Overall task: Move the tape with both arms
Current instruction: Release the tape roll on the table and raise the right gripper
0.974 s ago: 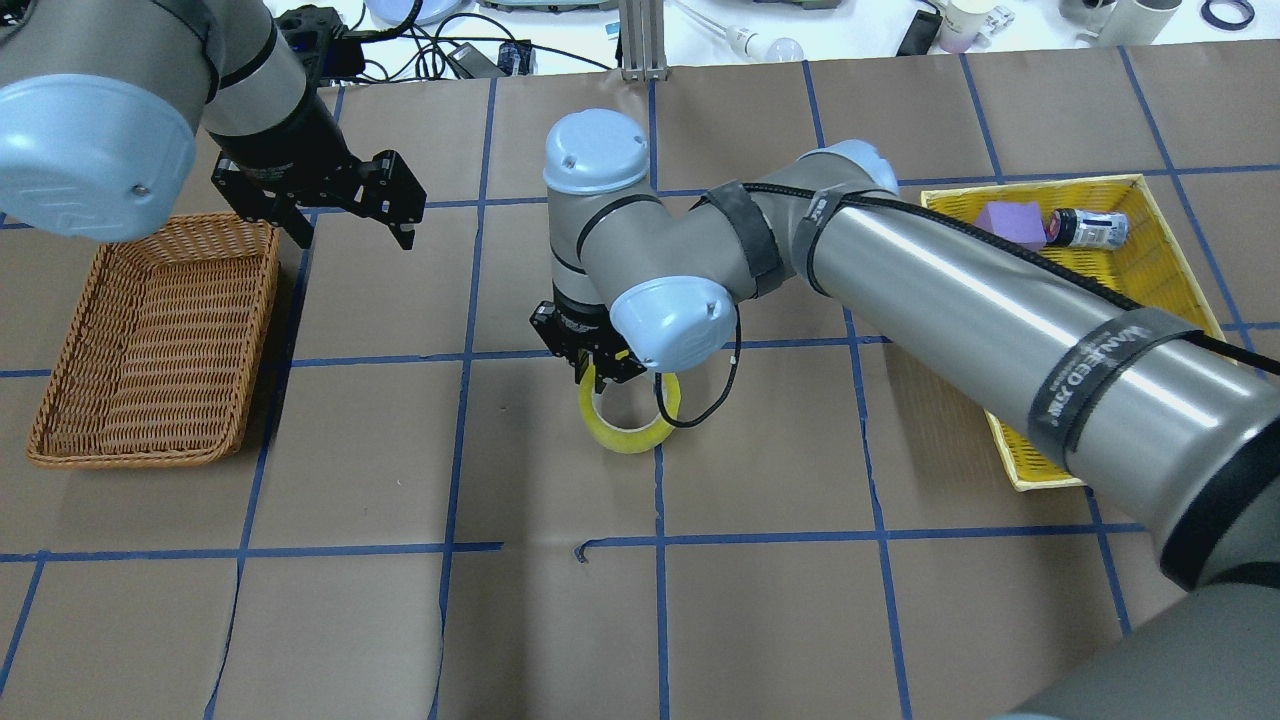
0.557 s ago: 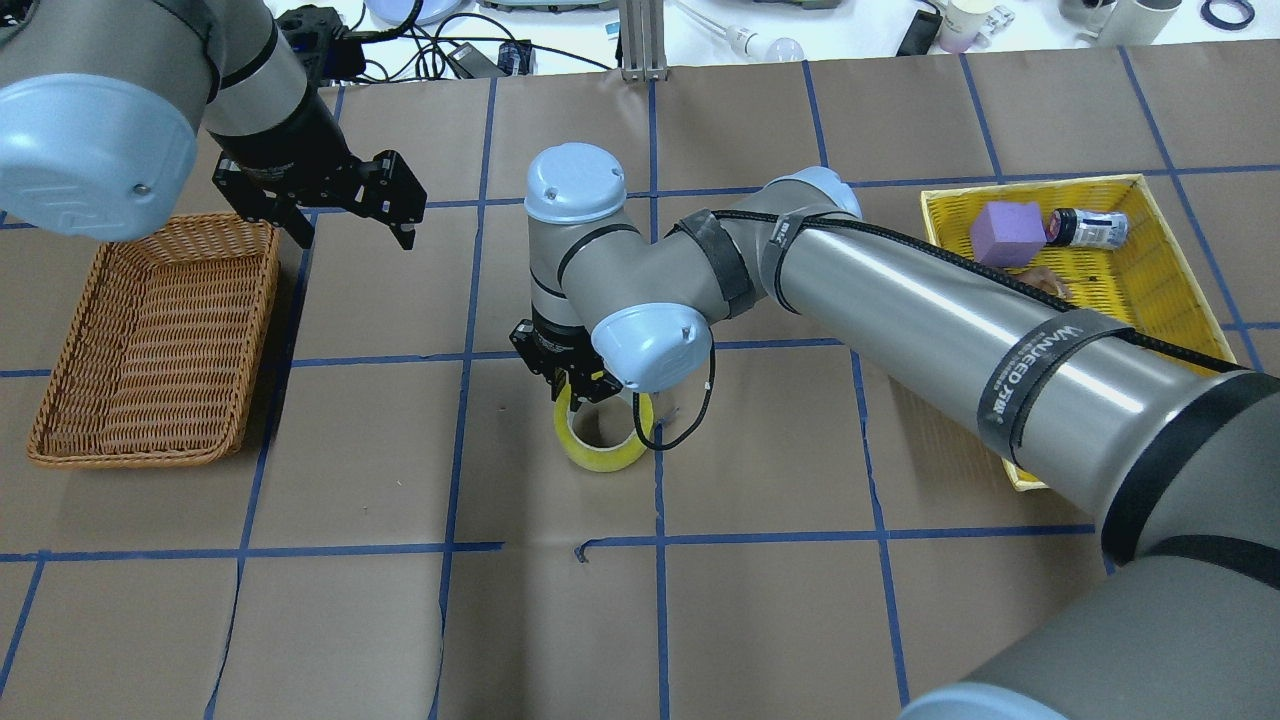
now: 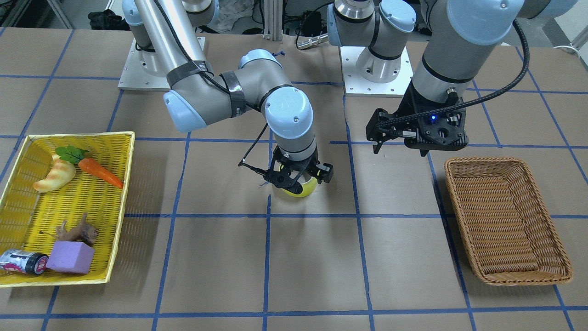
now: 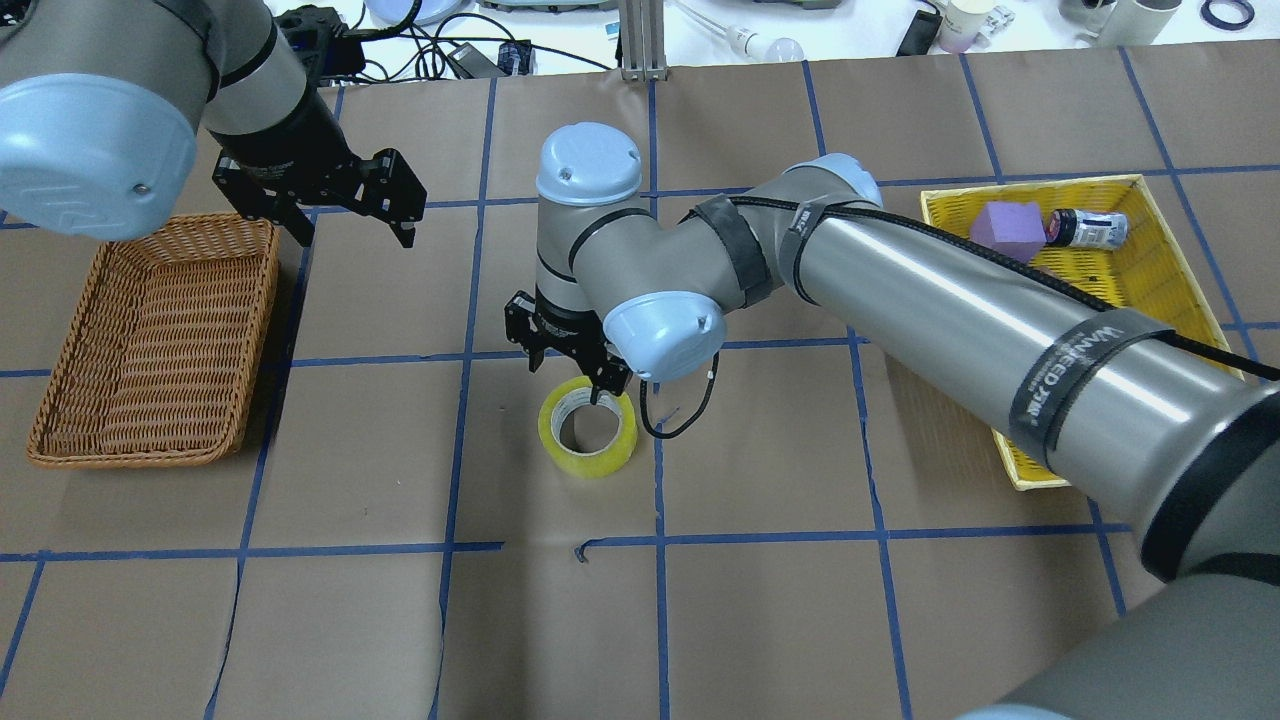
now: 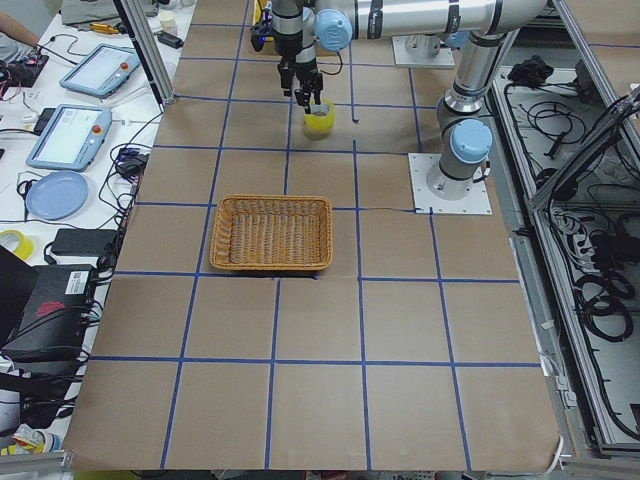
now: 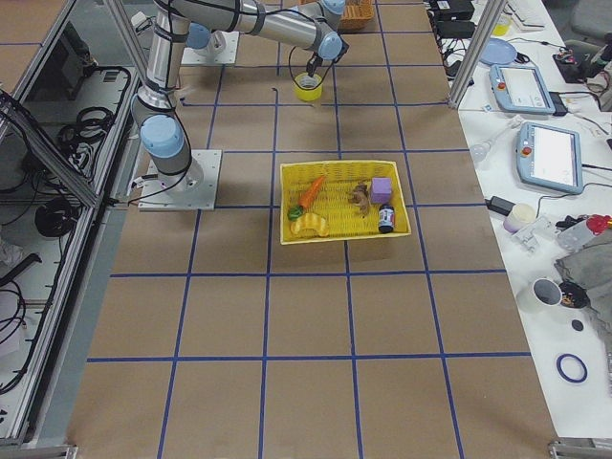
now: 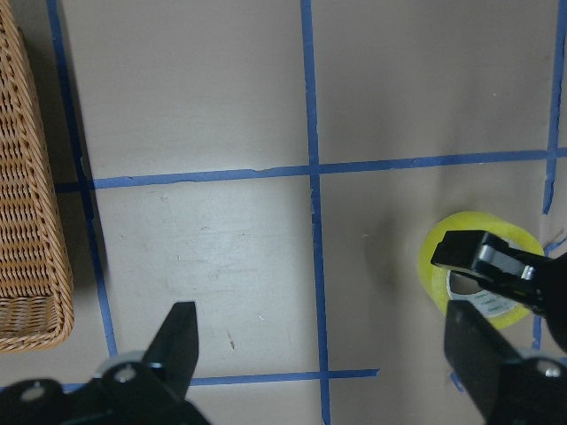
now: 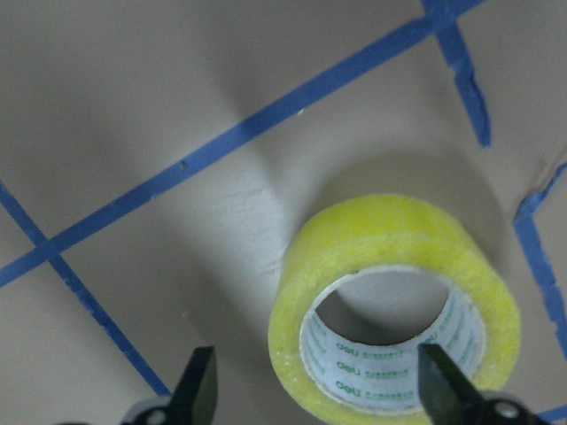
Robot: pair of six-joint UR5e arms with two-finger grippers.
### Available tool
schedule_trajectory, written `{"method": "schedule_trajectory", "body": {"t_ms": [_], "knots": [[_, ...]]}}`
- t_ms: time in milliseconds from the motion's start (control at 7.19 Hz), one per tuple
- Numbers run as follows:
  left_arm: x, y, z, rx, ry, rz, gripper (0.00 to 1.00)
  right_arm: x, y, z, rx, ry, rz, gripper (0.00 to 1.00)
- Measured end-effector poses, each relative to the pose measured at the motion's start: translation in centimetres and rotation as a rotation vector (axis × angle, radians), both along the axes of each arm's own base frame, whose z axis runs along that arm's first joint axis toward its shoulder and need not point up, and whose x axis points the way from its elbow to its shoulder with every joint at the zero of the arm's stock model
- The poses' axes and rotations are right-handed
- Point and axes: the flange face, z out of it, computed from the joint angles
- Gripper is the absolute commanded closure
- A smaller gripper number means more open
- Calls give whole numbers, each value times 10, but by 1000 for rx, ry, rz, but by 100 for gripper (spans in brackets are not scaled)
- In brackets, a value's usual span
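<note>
Tape [image 4: 590, 458] lies flat, hole up, on my bench [image 4: 780, 620], just beside a blue grid line. My right tool [image 4: 566, 372] hangs over its far edge, fingers spread wide, gripping nothing. My left tool [image 4: 354, 240] hovers agape near the wicker basket [image 4: 150, 340], well apart from the tape. The yellow basket [image 4: 1150, 250] sits well off on the other side.

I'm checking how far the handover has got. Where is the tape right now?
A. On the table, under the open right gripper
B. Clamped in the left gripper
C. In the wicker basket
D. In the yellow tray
A: the tape sits flat on the table, hole up, and the right gripper is above it with its jaws spread, not clamped on it.
</note>
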Motion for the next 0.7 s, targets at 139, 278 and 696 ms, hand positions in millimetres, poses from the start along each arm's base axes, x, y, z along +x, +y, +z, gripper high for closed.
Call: {"method": "schedule_trajectory", "body": {"t_ms": [139,278,696], "knots": [[-2,1,-1,1,4,0,0,-40,-20,17,-34,28,15,0],[-7,3,-2,5,14,-1,0,-91,-40,40,-48,43,32,0],[-36,27,-25,58,108,-7,0,-272,-67,110,-75,116,174,0]]}}
